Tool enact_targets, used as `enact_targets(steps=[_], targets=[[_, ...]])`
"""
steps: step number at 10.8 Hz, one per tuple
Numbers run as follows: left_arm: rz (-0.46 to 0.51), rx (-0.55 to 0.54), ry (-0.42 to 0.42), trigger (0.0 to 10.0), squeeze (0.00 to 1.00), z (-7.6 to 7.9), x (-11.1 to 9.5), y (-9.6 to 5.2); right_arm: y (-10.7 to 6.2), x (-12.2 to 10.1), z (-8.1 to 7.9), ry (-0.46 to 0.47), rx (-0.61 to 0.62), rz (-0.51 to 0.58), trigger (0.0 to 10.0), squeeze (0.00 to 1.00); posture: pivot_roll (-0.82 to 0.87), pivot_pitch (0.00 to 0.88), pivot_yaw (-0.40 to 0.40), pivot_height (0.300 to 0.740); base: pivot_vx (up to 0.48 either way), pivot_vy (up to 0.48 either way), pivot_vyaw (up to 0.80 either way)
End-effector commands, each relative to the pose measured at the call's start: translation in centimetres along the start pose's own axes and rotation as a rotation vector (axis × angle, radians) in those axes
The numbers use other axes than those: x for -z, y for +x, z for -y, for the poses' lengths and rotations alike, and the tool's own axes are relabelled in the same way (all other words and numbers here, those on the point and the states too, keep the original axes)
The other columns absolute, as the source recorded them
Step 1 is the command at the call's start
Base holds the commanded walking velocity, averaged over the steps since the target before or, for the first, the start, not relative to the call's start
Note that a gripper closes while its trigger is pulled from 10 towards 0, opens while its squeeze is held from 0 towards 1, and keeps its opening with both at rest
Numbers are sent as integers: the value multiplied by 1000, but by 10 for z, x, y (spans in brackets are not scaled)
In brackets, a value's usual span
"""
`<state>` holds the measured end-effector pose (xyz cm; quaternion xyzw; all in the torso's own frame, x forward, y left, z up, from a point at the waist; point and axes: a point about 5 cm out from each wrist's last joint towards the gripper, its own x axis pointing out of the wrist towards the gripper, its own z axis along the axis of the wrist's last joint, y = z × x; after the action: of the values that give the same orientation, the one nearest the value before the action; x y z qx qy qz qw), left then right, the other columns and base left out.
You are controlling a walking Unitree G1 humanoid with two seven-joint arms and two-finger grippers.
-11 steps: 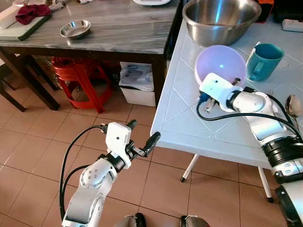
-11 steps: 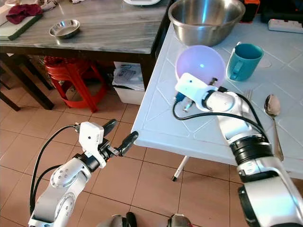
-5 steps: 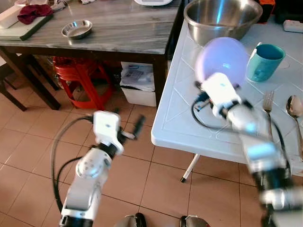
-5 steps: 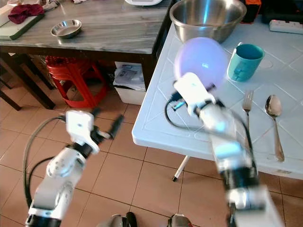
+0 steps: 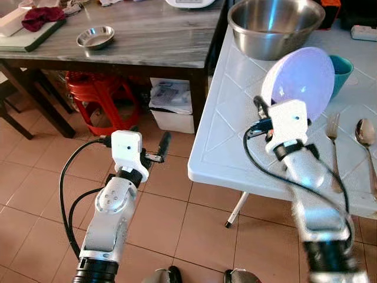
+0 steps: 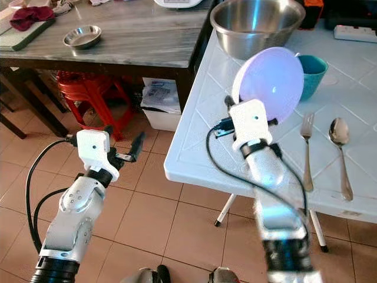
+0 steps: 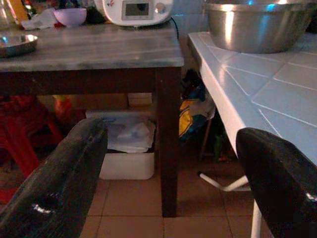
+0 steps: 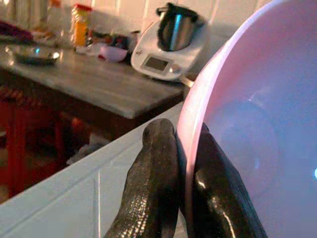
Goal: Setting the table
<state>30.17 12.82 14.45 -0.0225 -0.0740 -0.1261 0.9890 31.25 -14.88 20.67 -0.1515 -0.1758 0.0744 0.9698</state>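
**Bowl held by its rim above the white desk**

My right jaws (image 8: pixel 181 193) are clenched on the rim of the purple bowl (image 5: pixel 297 76); one finger is inside, one outside, as the right wrist view shows. The bowl is lifted off the white desk (image 5: pixel 235 135) and tilted on its side, its hollow facing me; it hangs in front of the teal cup (image 5: pixel 341 65) and below the steel bowl (image 5: pixel 274 23). A fork (image 5: pixel 333 127) and a spoon (image 5: pixel 366 132) lie on the desk to the right of my arm; I judge the bowl must go near them.

My left jaws (image 7: pixel 168 173) are released and grasp nothing; they hover over the floor (image 5: pixel 47 171), beside the desk edge, near the dark desk (image 5: pixel 135 35).

What could go wrong: the grip is only a thin pinch on a smooth rim, so the bowl may turn or slip if I swing fast; my forearm looks blurred, which suggests quick motion; the bowl's far edge is close to the cup and could knock it; when lowering, my arm or its cable (image 5: pixel 259 162) could push the fork; a tilted bowl put down on its edge may roll.
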Motion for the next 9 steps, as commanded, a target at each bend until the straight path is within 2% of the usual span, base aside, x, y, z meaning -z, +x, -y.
enact_targets(steps=[1, 4, 9], targets=[[-6, -19, 11, 10000, 0, -5, 2, -2, -4, -4, 0, 14, 31, 18, 10000, 0, -129, 137, 123, 740, 0, 0, 0], [-4, -9, 1, 10000, 0, -3, 4, -1, -16, 3, -8, 79, 77, -34, 10000, 0, -131, 136, 123, 740, 0, 0, 0], [-4, 26, -18, 10000, 0, 4, 6, 1, -18, 5, -4, 69, 105, -54, 10000, 0, -144, 142, 126, 740, 0, 0, -488]])
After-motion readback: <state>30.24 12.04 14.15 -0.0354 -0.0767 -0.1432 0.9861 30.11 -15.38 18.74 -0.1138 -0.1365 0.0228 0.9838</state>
